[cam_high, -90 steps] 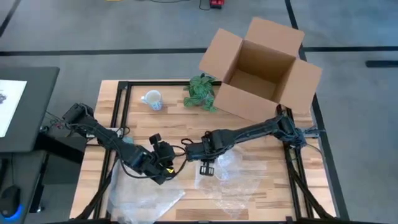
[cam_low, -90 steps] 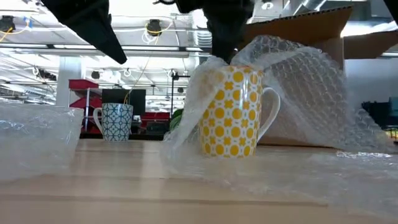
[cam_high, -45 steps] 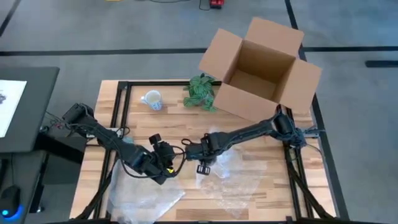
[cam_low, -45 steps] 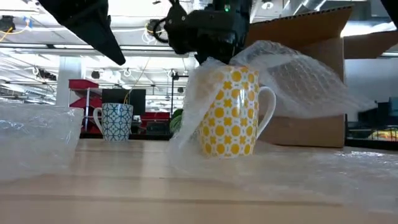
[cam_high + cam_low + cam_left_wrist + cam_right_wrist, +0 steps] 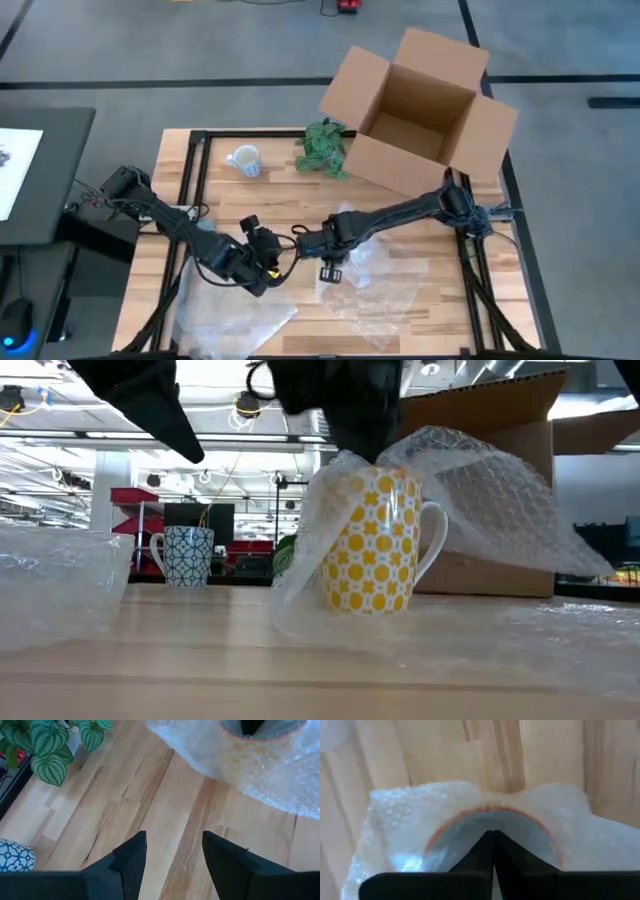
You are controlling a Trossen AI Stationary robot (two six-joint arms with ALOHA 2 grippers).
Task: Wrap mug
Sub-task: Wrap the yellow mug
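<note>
Right gripper (image 5: pixel 492 851) pinched closed inside yellow-dotted mug (image 5: pixel 378 540), centre frame. Draped in bubble wrap (image 5: pixel 490 490). Left gripper (image 5: pixel 174 851) parted, empty.

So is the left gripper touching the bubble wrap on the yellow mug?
Apart. The left wrist view shows bare wood between the open left gripper and the bubble wrap around the mug.

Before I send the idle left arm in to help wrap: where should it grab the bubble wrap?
Pinch the loose flap of bubble wrap fanning out past the yellow mug's handle, coming from the side; it hangs free, while the right gripper pins wrap inside the mouth.
</note>
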